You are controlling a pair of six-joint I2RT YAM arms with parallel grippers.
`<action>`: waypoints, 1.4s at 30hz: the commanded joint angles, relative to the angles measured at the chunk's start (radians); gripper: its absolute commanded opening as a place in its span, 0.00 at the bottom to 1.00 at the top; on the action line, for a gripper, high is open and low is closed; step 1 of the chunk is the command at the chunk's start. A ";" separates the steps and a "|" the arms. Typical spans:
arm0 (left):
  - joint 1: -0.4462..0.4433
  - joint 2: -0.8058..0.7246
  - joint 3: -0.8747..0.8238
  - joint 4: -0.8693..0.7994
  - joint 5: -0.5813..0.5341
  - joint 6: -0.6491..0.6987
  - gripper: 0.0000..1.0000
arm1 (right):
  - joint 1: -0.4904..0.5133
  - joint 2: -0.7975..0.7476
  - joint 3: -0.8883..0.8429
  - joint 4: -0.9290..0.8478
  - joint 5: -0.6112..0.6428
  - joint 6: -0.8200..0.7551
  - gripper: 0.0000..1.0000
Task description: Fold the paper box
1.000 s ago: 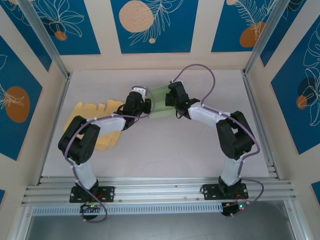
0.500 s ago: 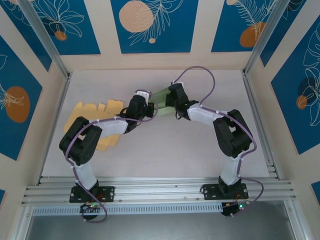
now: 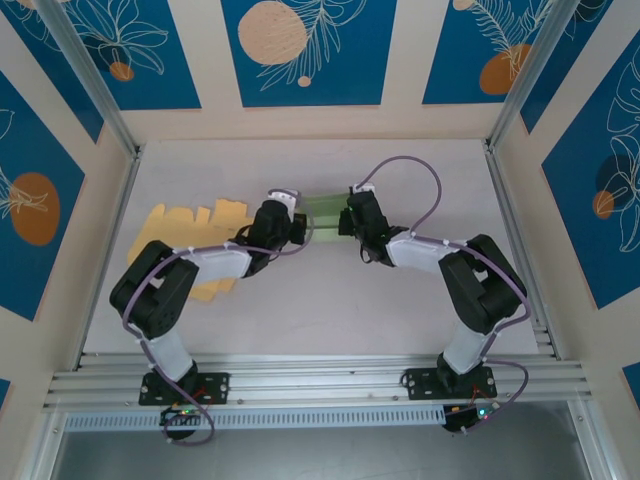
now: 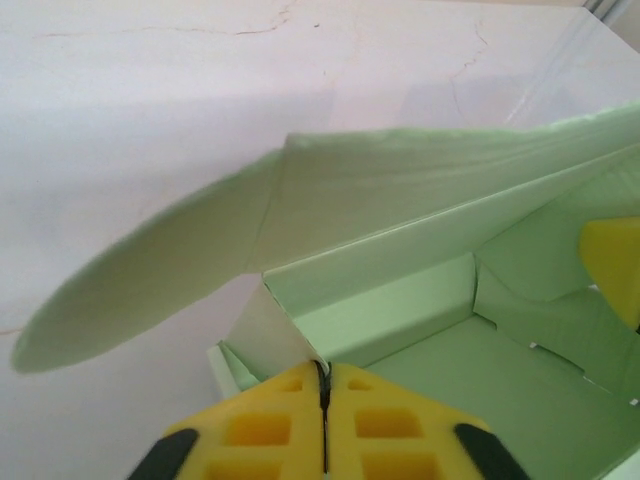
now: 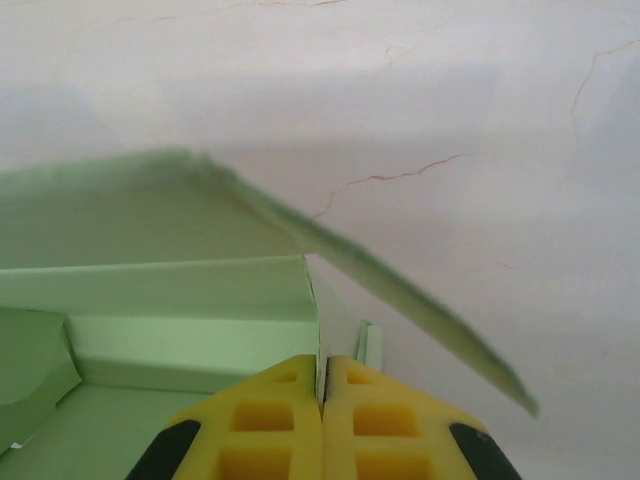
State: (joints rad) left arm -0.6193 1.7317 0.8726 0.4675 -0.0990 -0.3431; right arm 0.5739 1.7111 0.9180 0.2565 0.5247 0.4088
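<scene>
The light green paper box (image 3: 323,208) hangs between my two grippers at mid-table. In the left wrist view the box (image 4: 400,300) is open toward the camera, with a long rounded flap (image 4: 150,290) sticking out to the left. My left gripper (image 4: 323,372) is shut on the thin end wall at the box's corner. My right gripper (image 5: 322,365) is shut on the opposite end wall of the box (image 5: 180,290), and a flap (image 5: 400,290) slants away to its right. From above, the left gripper (image 3: 300,226) and right gripper (image 3: 345,216) face each other across the box.
A stack of flat yellow paper cutouts (image 3: 190,225) lies on the table at the left, partly under my left arm. Aluminium frame posts (image 3: 115,160) and painted walls enclose the pale tabletop (image 3: 330,300). A purple cable (image 3: 420,180) loops over my right arm.
Both grippers have carried the green box a little toward the near side of the table, and the right forearm has swung lower. Both grips on the box have held.
</scene>
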 commanded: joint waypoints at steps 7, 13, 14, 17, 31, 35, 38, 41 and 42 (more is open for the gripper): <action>-0.025 -0.085 -0.140 0.069 0.104 -0.018 0.38 | 0.079 -0.050 -0.162 0.135 0.009 -0.048 0.01; -0.025 -0.200 -0.241 0.089 0.113 -0.044 0.54 | 0.102 -0.053 -0.216 0.178 0.058 -0.041 0.00; -0.025 -0.233 -0.261 0.085 0.101 -0.051 0.57 | 0.105 -0.051 -0.220 0.182 0.064 -0.041 0.00; -0.026 -0.340 -0.312 0.054 0.071 -0.069 0.64 | 0.116 -0.046 -0.231 0.197 0.076 -0.046 0.00; -0.004 -0.607 -0.109 -0.326 0.047 0.000 0.69 | 0.134 -0.045 -0.272 0.228 0.093 -0.089 0.01; 0.021 -0.452 0.104 -0.464 0.193 0.024 0.64 | 0.145 -0.050 -0.272 0.219 0.103 -0.105 0.01; 0.027 -0.323 0.218 -0.505 0.294 -0.025 0.58 | 0.153 -0.053 -0.279 0.211 0.115 -0.116 0.01; 0.032 -0.219 0.269 -0.504 0.375 -0.102 0.51 | 0.161 -0.054 -0.283 0.206 0.127 -0.128 0.01; 0.032 -0.192 0.280 -0.507 0.391 -0.126 0.50 | 0.165 -0.054 -0.282 0.205 0.131 -0.131 0.01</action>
State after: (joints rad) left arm -0.5976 1.4738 1.1263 0.0521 0.1692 -0.3965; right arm 0.7204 1.6535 0.6739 0.5648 0.6426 0.3069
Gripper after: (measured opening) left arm 0.509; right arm 0.062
